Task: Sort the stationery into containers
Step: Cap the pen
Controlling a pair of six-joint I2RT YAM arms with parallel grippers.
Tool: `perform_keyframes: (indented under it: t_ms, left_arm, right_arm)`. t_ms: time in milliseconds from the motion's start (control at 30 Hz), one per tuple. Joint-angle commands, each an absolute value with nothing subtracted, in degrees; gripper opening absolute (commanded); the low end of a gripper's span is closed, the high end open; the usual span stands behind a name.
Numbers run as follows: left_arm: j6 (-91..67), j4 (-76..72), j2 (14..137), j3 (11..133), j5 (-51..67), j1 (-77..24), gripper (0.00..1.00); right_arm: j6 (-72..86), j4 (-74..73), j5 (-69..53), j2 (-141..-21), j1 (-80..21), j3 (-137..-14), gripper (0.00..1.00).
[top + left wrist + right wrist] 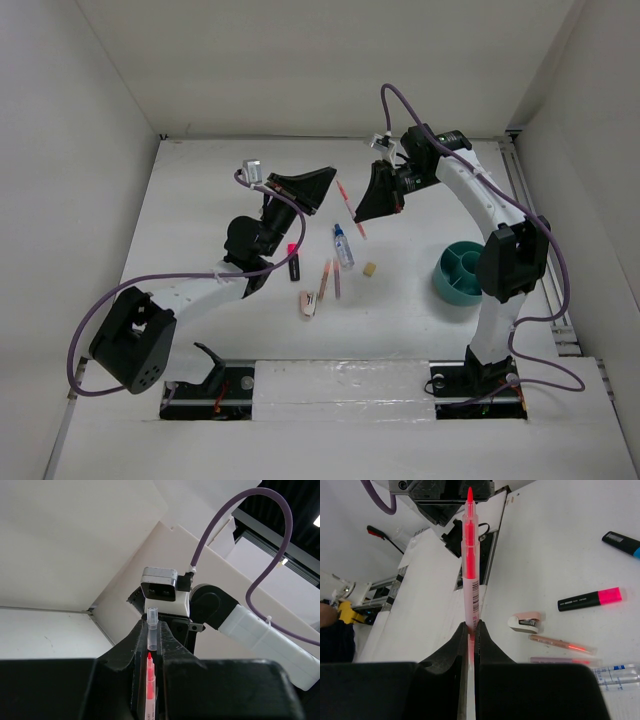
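Top external view: right claw (469, 629) pinches a thin pink-orange plastic pen (470, 565), left claw (153, 630) a clear pen (150, 677) cap, both left of the round teal plastic cup (443, 283).

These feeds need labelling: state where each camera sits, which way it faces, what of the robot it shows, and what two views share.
Top external: high behind the bases, looking down on the table; left arm and right arm show.
Left wrist: on the left arm, looking past the left gripper, shut on a clear pen cap, at the right arm.
Right wrist: looking past the right gripper, shut on a pink pen, towards the near edge.
Shared: the stapler, in right wrist and top.
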State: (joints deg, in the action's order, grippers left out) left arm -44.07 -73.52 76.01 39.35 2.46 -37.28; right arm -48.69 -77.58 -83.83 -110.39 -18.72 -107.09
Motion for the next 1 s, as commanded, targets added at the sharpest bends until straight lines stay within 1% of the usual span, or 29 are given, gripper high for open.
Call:
perform_keyframes:
  t_ms: [0, 967]
  left_arm:
    - [-44.6, -79.1, 75.6, 39.3, 3.6, -37.4, 0.00]
    - [-44.6, -79.1, 76.1, 37.7, 4.2, -37.4, 0.00]
  right_arm:
    - [-50.0, -78.9, -86.2, -110.6, -18.6, -108.9, 0.00]
    - [-49.5, -78.9, -86.7, -110.0, -18.6, -110.0, 0.00]
